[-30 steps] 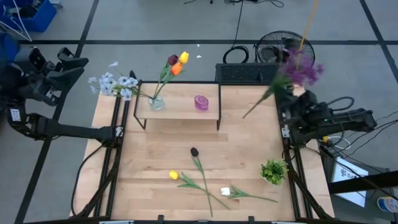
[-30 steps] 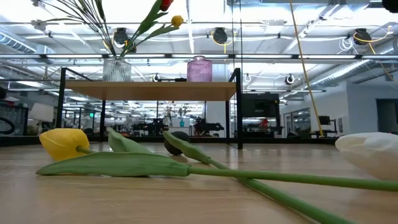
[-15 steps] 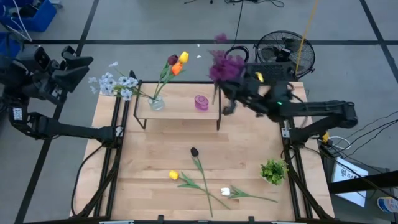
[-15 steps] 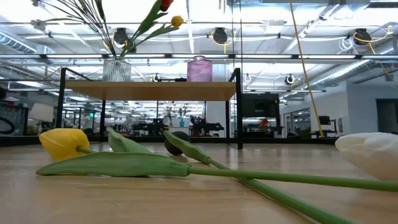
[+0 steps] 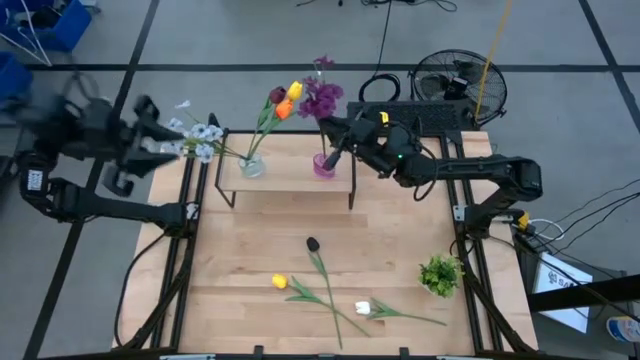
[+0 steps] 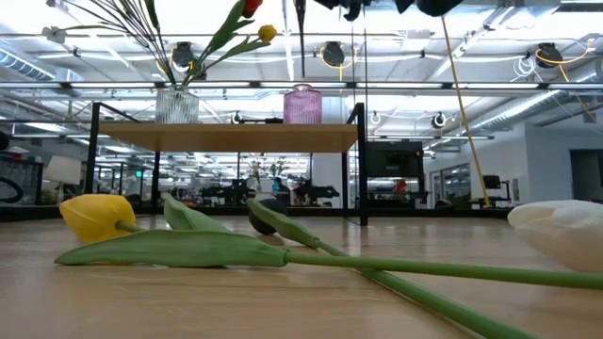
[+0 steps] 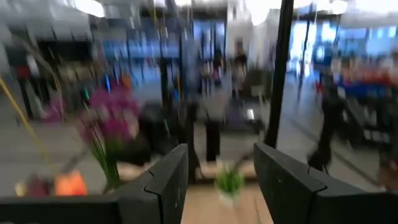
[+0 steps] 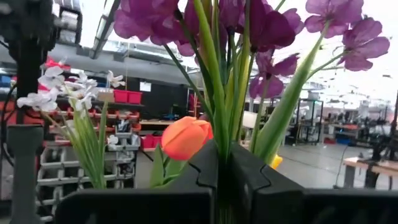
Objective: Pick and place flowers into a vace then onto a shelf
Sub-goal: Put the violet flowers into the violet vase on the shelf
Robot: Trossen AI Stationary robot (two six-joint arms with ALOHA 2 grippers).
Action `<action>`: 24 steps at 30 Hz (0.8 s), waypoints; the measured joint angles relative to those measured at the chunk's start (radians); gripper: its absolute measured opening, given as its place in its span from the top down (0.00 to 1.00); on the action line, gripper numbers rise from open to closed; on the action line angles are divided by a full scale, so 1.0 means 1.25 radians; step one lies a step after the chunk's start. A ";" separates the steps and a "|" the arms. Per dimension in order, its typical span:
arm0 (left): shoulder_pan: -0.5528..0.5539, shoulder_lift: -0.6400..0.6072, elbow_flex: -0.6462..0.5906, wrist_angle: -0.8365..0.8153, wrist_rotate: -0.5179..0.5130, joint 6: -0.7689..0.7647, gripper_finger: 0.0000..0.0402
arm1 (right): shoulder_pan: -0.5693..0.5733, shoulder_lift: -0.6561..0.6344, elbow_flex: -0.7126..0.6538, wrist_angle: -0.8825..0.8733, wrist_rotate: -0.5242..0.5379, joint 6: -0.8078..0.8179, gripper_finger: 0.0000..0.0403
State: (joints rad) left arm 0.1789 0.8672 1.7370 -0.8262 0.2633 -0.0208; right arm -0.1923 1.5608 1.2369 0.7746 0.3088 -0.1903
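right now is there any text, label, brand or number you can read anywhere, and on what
None can be read.
White sheet on the floor right of the table: dark print, too small to read.
White tag on the left arm's base: marks too small to read.
Red and blue bins on the racks behind the flowers: no legible lettering.
Purple vase, clear vase and shelf: no label seen.

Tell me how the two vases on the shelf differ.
The clear vase is see-through glass; the pink vase is tinted pink-purple. The clear vase stands at the left end of the shelf, the pink vase nearer its right end. The clear vase already holds flowers; over the pink vase the right tool holds a purple flower, its stem not plainly inside. Both stand upright on the shelf.
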 joint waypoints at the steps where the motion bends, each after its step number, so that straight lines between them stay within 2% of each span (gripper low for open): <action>1: 0.000 0.008 0.000 -0.029 0.004 0.000 0.54 | -0.004 0.002 0.000 0.000 -0.001 0.016 0.99; 5: 0.000 0.040 0.000 -0.116 0.015 0.017 0.54 | -0.015 0.002 0.000 -0.004 0.000 0.066 0.99; 14: 0.000 0.089 0.000 -0.097 0.032 0.082 0.54 | -0.014 0.002 0.002 -0.083 0.001 0.081 0.99; 19: 0.000 0.104 0.000 -0.075 0.038 0.097 0.54 | -0.014 0.006 0.001 -0.087 0.002 -0.009 0.99; 24: 0.000 0.104 0.000 -0.075 0.039 0.114 0.54 | -0.023 0.008 -0.001 -0.089 0.001 -0.026 0.99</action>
State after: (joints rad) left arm 0.1787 0.9966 1.7367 -0.9197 0.3126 0.1223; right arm -0.2205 1.5709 1.2362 0.6638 0.3096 -0.2230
